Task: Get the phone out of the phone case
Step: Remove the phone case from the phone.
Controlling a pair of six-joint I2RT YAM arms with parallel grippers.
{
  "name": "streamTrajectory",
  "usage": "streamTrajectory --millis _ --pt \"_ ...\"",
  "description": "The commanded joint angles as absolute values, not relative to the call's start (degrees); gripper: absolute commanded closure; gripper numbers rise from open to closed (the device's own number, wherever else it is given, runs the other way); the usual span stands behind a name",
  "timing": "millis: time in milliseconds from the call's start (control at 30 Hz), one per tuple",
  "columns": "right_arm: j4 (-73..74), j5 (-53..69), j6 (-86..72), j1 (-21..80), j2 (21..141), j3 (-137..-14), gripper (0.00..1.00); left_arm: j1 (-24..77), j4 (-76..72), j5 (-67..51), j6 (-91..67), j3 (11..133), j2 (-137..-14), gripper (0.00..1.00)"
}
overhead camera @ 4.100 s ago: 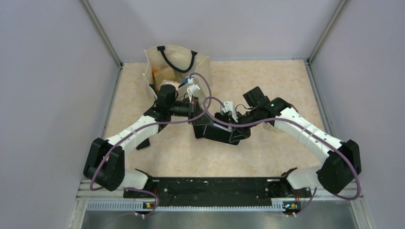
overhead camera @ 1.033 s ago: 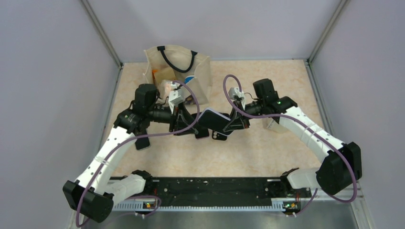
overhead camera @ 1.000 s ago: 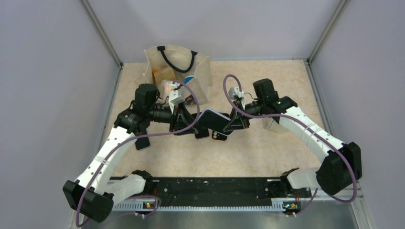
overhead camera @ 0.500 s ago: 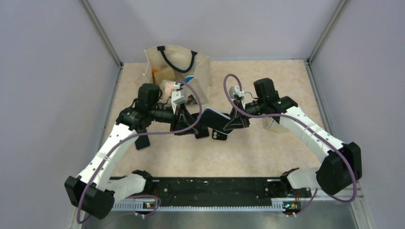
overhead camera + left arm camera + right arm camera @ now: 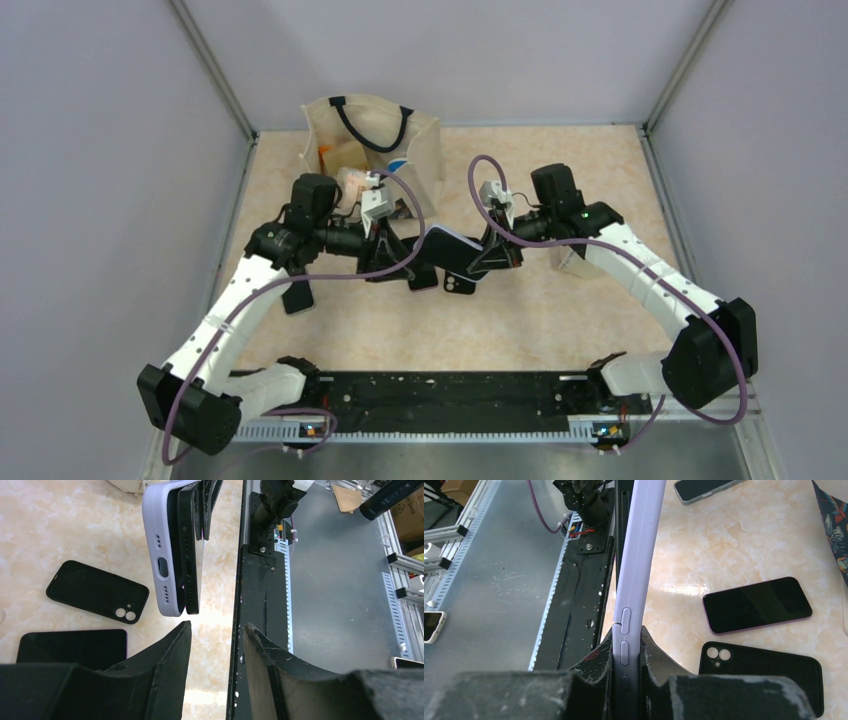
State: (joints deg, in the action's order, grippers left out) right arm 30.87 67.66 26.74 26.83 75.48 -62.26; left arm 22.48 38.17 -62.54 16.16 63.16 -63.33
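In mid-air, right gripper (image 5: 626, 647) pinching phone case (image 5: 639, 555), left gripper (image 5: 216, 630) spread, just beside phone (image 5: 189, 555).

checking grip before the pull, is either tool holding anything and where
The right tool pinches the lavender phone case at its button-side edge; the left tool is open, holding nothing.

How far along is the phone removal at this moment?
Done: the near end of the phone stands clear of the lavender case. In hand: the right fingers clamp the case in the air; the left fingers stand open just short of that end. Remaining: grip the phone and pull it fully free.
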Motion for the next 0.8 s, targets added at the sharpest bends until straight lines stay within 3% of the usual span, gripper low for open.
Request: streamTrajectory --millis 0,767 --pt "27.53 71.46 26.63 26.62 73.08 -63.28 1.0 22.26 36.15 -63.98 15.45 65.48 -63.63 0.52" --pt "26.54 72.14 25.73 26.61 72.29 -62.23 1.0 22.29 29.56 -62.89 10.24 66.27 -65.61 0.52"
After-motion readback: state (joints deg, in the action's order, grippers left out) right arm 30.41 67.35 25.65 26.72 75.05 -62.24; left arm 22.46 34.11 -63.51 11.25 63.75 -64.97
